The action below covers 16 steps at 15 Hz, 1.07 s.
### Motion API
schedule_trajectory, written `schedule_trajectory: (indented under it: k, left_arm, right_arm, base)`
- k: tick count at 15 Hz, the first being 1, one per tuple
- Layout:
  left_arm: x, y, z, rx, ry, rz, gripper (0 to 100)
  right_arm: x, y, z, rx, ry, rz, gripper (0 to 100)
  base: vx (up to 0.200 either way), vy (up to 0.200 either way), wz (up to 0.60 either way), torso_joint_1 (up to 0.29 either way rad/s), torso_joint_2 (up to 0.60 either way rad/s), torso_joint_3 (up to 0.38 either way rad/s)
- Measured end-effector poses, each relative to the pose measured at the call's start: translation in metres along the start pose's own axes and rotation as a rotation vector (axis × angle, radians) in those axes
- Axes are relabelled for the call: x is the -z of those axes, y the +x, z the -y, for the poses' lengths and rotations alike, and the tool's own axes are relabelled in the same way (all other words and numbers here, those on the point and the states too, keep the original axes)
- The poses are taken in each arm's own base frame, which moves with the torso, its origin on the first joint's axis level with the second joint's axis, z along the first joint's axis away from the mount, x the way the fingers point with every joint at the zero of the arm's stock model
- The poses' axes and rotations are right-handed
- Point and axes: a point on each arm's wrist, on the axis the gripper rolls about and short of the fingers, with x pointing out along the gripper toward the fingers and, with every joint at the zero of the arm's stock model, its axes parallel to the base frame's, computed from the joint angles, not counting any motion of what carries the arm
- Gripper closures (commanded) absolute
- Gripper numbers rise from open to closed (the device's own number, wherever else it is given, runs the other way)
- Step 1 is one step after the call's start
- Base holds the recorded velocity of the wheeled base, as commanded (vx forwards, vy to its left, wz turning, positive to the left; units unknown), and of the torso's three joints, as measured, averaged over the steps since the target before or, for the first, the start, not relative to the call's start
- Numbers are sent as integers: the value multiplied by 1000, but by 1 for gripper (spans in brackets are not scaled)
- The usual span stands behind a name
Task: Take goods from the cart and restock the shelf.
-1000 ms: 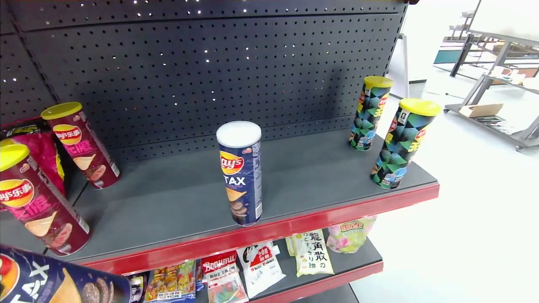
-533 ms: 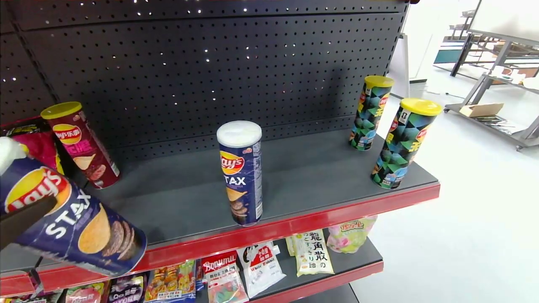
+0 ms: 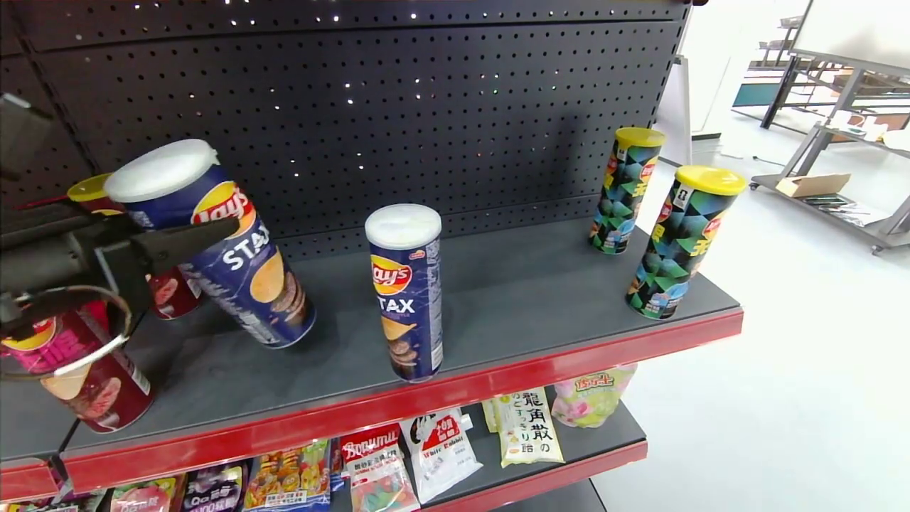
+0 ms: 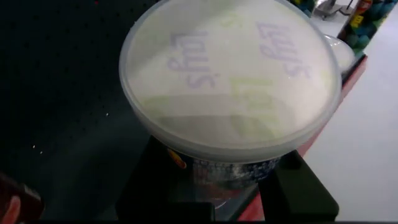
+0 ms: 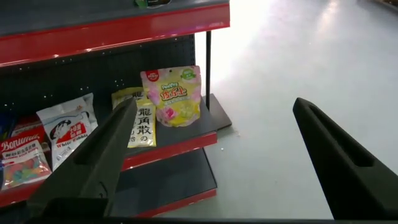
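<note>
My left gripper [image 3: 202,242] is shut on a blue chip can [image 3: 242,263] with a white lid [image 4: 230,74]. The can is tilted, lid up and to the left, with its base low over the grey shelf [image 3: 540,299], left of centre. I cannot tell whether the base touches the shelf. In the left wrist view the dark fingers [image 4: 155,186] clamp the can below the lid. A matching blue can [image 3: 405,291] stands upright near the shelf's red front edge [image 3: 426,398]. My right gripper [image 5: 217,162] is open, down by the lower shelf.
Two dark red cans [image 3: 78,370] [image 3: 163,291] stand at the shelf's left, behind and below my left arm. Two patterned cans with yellow lids [image 3: 625,192] [image 3: 679,242] stand at the right end. Snack bags [image 3: 522,427] [image 5: 171,96] fill the lower shelf. A pegboard wall [image 3: 398,107] backs the shelf.
My left gripper has carried the blue can up from the lower left and rightward over the shelf, and the can now stands more upright. The cans on the shelf have not moved.
</note>
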Motion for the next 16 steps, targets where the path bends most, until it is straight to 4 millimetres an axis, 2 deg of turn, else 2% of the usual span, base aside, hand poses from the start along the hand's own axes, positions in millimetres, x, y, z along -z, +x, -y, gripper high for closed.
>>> schedule_trajectory:
  k: [4,8,11,16]
  left_arm:
    - [-2,70,-21,49,16,17,100]
    - [5,129,-21,124,22,17,100]
    - [10,162,-23,151,27,18,100]
    - [19,190,-19,183,25,5,100]
  right_arm:
    - [0,0,0,0,0,0,0]
    - [0,0,0,0,0,0,0]
    - [0,0,0,0,0,0,0]
    - [0,0,0,0,0,0,0]
  base:
    - [0,0,0,0,0,0]
    - [0,0,0,0,0,0]
    - [0,0,0,0,0,0]
    - [0,0,0,0,0,0]
